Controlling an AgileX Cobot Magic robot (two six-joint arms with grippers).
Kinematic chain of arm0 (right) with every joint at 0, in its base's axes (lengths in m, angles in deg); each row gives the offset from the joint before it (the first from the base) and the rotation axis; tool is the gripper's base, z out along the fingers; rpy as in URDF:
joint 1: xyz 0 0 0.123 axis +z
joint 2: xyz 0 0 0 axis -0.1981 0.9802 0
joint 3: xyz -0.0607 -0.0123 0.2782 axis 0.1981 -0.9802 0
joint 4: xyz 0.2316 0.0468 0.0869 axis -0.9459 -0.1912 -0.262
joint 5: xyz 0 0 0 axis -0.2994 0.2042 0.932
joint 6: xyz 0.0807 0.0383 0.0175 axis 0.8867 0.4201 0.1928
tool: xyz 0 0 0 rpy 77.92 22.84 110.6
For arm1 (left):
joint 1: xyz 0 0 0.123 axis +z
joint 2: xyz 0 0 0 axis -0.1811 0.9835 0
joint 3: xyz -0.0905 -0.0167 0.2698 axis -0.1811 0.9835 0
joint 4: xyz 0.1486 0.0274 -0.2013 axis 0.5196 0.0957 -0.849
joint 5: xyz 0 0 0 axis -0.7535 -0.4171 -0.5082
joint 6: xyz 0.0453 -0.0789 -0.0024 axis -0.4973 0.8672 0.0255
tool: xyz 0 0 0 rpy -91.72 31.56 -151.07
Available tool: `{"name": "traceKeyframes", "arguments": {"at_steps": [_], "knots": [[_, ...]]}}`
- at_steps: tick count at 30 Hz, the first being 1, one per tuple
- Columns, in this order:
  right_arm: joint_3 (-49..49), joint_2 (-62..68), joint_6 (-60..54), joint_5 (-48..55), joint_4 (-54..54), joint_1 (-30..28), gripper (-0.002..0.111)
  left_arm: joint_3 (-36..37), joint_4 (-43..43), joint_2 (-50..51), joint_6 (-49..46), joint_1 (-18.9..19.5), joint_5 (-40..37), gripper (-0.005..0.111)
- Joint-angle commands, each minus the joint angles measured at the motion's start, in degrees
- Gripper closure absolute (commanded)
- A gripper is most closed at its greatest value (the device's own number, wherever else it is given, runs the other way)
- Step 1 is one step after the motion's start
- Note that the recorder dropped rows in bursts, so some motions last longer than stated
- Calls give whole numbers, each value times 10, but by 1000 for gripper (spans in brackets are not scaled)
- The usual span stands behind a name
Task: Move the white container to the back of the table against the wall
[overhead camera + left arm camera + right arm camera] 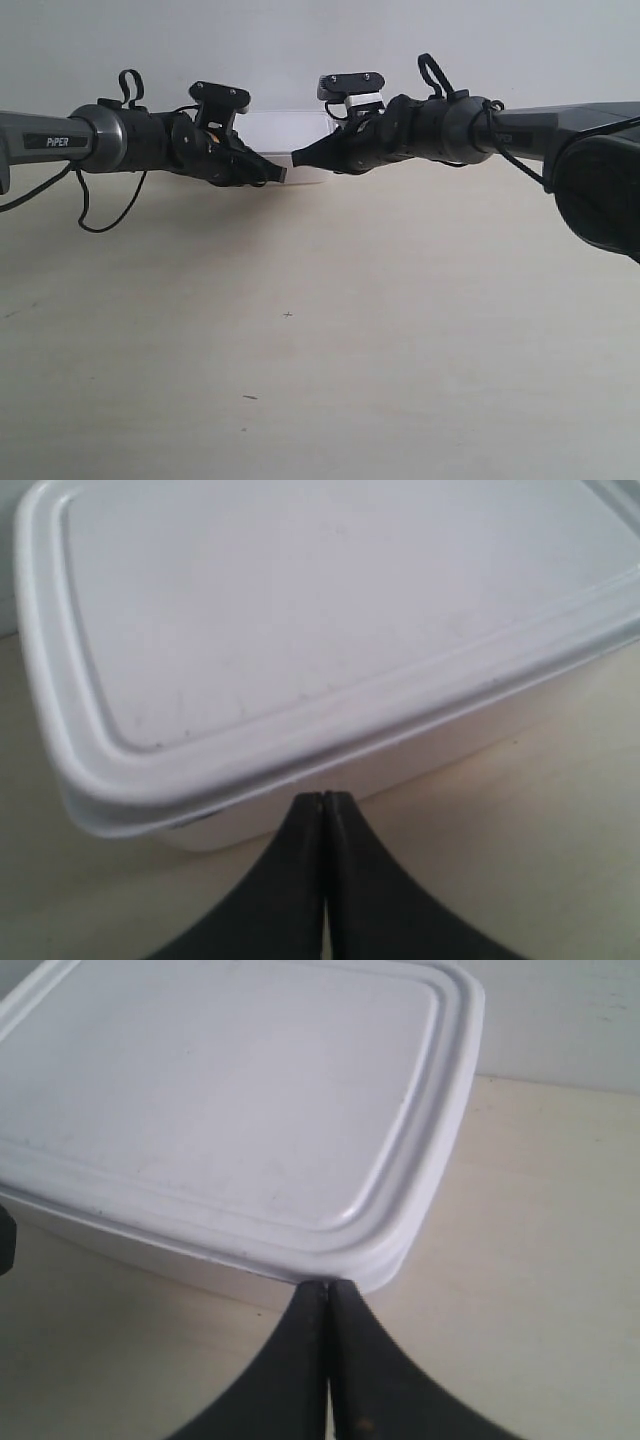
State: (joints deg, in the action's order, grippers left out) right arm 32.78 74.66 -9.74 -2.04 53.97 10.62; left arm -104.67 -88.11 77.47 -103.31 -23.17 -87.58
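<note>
The white container (290,130) stands at the far end of the table (320,330), in front of the wall (300,40). In the left wrist view its rimmed lid (300,610) fills the upper part of the frame. My left gripper (324,798) is shut with nothing in it, and its tips touch the container's near side wall below the rim. My right gripper (329,1285) is also shut and empty, its tips against the lid rim near a corner of the container (230,1100). In the exterior view the two grippers (283,173) (297,158) meet in front of the container and hide part of it.
Bare tabletop (540,1260) lies beside the container, with wall (560,1010) behind it. Tiny dark marks (288,314) (249,397) dot the near table. Loose black cables (100,215) hang from the arm at the exterior view's left. A dark housing (600,190) fills the right edge.
</note>
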Motion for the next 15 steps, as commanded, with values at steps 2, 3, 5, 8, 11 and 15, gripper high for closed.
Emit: {"name": "traceKeyframes", "arguments": {"at_steps": [2,3,5,8,11,15], "knots": [[4,0,-3,-12,13,0,108,-3,0,-2,-2,1,4,107],[4,0,-3,-13,15,0,108,-3,0,-2,-2,1,4,107],[4,0,-3,-13,16,0,108,-3,0,-2,-2,1,4,107],[4,0,-3,-13,16,0,108,-3,0,-2,-2,1,4,107],[4,-1,-3,-8,16,0,108,-3,0,-2,-2,1,4,107],[4,-6,-1,8,16,0,108,-3,0,-2,-2,2,-5,107]]}}
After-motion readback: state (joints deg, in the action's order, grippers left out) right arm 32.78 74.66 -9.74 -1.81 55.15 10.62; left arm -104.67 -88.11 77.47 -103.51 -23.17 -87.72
